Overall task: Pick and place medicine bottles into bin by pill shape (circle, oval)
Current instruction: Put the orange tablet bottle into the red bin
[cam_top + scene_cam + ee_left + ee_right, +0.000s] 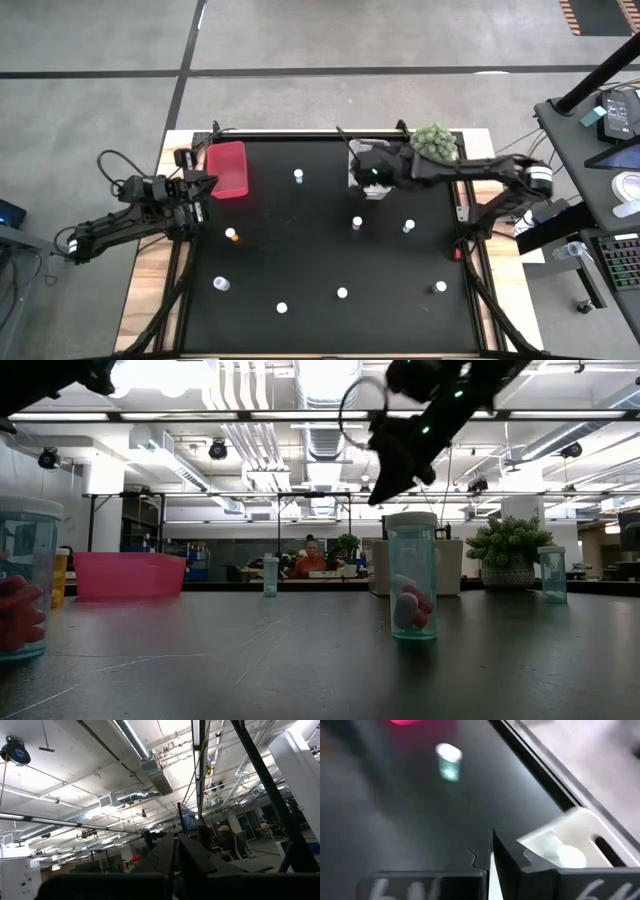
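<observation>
Clear plastic comes first in the low view: a vial (20,600) of reddish pills at my near left edge, then a green-tinted vial (412,590) holding rounded pink pills. Further back stand a small bottle (270,574), the red bin (128,574), the white bin (445,568) and the plant (508,550).

The right gripper (362,172) hangs over the white bin (372,188). In its wrist view the jaws look pressed together with nothing between them, and a white cap (570,856) lies inside the bin, so I judge one drop made. Next I need to lift clear, open, and come down on a loose bottle (357,224).

Only the high view shows the scattered bottles and the left gripper (200,185) parked beside the red bin, jaws seemingly closed and empty; only the low view shows pill shape
</observation>
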Available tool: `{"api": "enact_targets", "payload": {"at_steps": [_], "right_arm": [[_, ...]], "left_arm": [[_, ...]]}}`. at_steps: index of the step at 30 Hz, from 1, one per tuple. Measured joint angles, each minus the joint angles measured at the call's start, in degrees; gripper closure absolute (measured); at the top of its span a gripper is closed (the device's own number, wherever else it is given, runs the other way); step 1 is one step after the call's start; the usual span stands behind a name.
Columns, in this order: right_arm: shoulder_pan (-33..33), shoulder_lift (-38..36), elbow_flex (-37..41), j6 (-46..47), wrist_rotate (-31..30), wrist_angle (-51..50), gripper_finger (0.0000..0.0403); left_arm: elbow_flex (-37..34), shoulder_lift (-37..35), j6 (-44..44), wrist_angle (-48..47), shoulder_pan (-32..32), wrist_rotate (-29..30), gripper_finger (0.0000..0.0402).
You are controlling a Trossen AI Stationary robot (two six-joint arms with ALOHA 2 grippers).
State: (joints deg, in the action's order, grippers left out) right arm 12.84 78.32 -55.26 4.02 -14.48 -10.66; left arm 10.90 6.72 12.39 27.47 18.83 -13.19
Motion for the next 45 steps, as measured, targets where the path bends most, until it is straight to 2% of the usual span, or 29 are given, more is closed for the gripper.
{"api": "enact_targets", "payload": {"at_steps": [5, 10, 15, 20, 26, 30, 34, 37, 41, 45], "right_arm": [[-4.6, -7.9, 11.1, -9.0, 7.3, 17.1, 0.0390], [-5.7, -15.3, 19.5, -14.5, 9.0, 28.7, 0.0390], [-5.7, -22.8, 23.9, -18.8, 9.2, 32.7, 0.0390], [-5.7, -28.6, 26.6, -20.5, 10.5, 34.2, 0.0390], [-5.7, -31.6, 28.0, -21.6, 10.6, 34.1, 0.0390], [-5.7, -31.8, 28.0, -22.0, 10.6, 34.1, 0.0390], [-5.7, -31.8, 28.1, -22.8, 10.6, 33.8, 0.0390], [-5.7, -31.8, 28.1, -22.9, 10.6, 33.7, 0.0390], [-5.7, -31.7, 28.1, -23.1, 10.6, 33.4, 0.0390], [-5.7, -31.7, 28.1, -23.2, 10.5, 33.3, 0.0390]], "left_arm": [[-0.1, 0.0, -2.4, -2.1, 0.0, 0.0, 0.0395], [-0.3, 1.9, -11.6, -2.0, 0.0, 0.0, 0.0395], [-0.3, 6.3, -21.0, 1.5, 0.0, 0.0, 0.0395], [-0.3, 13.7, -29.6, 12.2, -0.3, 0.0, 0.0395], [2.1, 21.9, -39.2, 21.0, -0.4, -0.1, 0.0395], [6.4, 26.1, -42.1, 21.9, -1.4, -0.1, 0.0395], [11.6, 31.2, -43.6, 19.6, -3.1, -0.1, 0.0395], [15.7, 35.0, -46.2, 14.2, -4.2, -0.1, 0.0395], [21.4, 39.8, -52.4, 3.8, -6.5, 0.0, 0.0395], [28.2, 43.2, -62.6, -12.0, -8.7, -0.1, 0.0396]]}}
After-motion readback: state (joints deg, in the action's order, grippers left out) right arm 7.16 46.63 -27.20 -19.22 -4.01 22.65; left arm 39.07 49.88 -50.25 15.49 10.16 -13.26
